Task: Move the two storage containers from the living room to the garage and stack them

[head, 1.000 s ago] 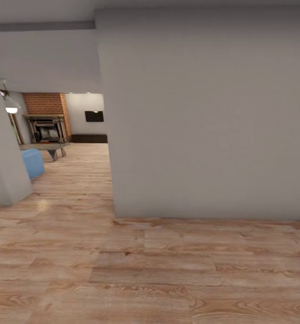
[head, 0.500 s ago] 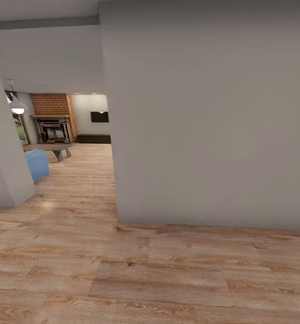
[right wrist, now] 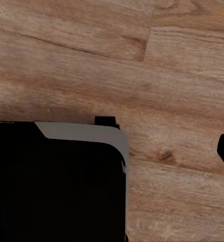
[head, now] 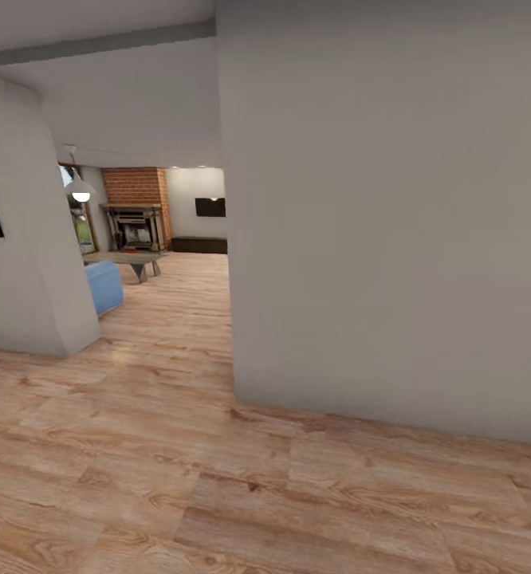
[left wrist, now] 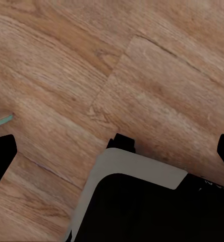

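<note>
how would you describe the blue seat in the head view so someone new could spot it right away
Start at the big grey wall that takes up the right of the head view and look left through the opening, down the wood plank floor toward the brick fireplace. The blue seat pokes out from behind the left wall corner, nearer than the low wooden table. It is the one pale blue thing among greys and browns.

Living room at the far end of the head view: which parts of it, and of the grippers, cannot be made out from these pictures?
- Living room: the near grey wall hides its right part.
- Blue sofa: cut off by the left wall corner.
- Fireplace: too small for detail.
- Low table: a small red thing on it, too small to identify.
- Left gripper, right gripper: fingers cut by the wrist views' edges; right gripper state unclear.
</note>
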Motion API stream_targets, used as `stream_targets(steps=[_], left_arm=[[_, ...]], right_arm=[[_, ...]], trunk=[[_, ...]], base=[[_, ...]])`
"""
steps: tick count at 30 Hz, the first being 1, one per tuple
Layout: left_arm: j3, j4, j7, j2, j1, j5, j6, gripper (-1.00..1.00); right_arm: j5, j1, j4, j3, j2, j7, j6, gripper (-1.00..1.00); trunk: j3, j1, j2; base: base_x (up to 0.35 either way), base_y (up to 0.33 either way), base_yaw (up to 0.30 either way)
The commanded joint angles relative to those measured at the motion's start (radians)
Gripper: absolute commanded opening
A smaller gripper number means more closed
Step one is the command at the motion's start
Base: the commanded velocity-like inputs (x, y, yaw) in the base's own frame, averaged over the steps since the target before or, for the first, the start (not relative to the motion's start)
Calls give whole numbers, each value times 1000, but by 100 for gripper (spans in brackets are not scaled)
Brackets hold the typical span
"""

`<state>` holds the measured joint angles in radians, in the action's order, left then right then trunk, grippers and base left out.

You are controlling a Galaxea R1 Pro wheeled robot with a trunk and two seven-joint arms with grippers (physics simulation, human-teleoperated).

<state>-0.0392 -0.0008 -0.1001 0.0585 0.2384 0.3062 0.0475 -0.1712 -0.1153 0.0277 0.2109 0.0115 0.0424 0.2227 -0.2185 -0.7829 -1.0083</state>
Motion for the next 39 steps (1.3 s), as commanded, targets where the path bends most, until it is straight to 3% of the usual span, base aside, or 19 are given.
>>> stream_targets(steps=[1,39], left_arm=[[-4,1,-1,0,1,2,3,100],[-4,1,-1,0,1,2,6,100]], right_arm=[[-9,-1,3,9,0,0,6,100],[-10,-1,3,10,1,-1,3,100]], trunk=[[-1,-1,-1],[-1,-1,-1]], base=[[323,0,270],[323,0,270]])
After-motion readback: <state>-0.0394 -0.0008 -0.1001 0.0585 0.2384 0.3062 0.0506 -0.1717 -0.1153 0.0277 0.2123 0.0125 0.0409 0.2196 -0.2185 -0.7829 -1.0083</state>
